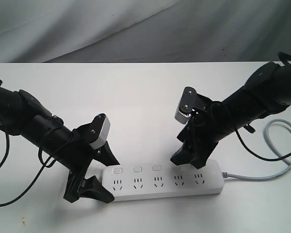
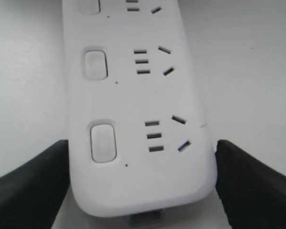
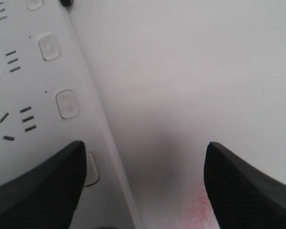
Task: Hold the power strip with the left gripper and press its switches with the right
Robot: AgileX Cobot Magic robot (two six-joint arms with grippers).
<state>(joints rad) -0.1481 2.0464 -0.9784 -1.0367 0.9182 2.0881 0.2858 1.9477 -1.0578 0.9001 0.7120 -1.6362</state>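
Observation:
The white power strip (image 1: pixel 165 187) lies lengthwise near the table's front, its row of switches (image 1: pixel 137 169) along the far side. My left gripper (image 1: pixel 105 177) straddles the strip's left end. In the left wrist view its two black fingers (image 2: pixel 28 186) press against both long sides of the strip (image 2: pixel 143 95), beside the end switch (image 2: pixel 103 142). My right gripper (image 1: pixel 189 160) hangs open over the strip's far edge near its right end. In the right wrist view one finger (image 3: pixel 43 186) partly covers a switch (image 3: pixel 91 169), and the other stands over bare table. More switches (image 3: pixel 67 103) show further along.
The strip's grey cord (image 1: pixel 262 177) runs right and loops back along the table's right side. A loose black cable (image 1: pixel 19 189) hangs from the left arm. A faint red stain (image 3: pixel 200 210) marks the white table (image 1: pixel 145 97). Grey cloth (image 1: pixel 136 29) hangs behind.

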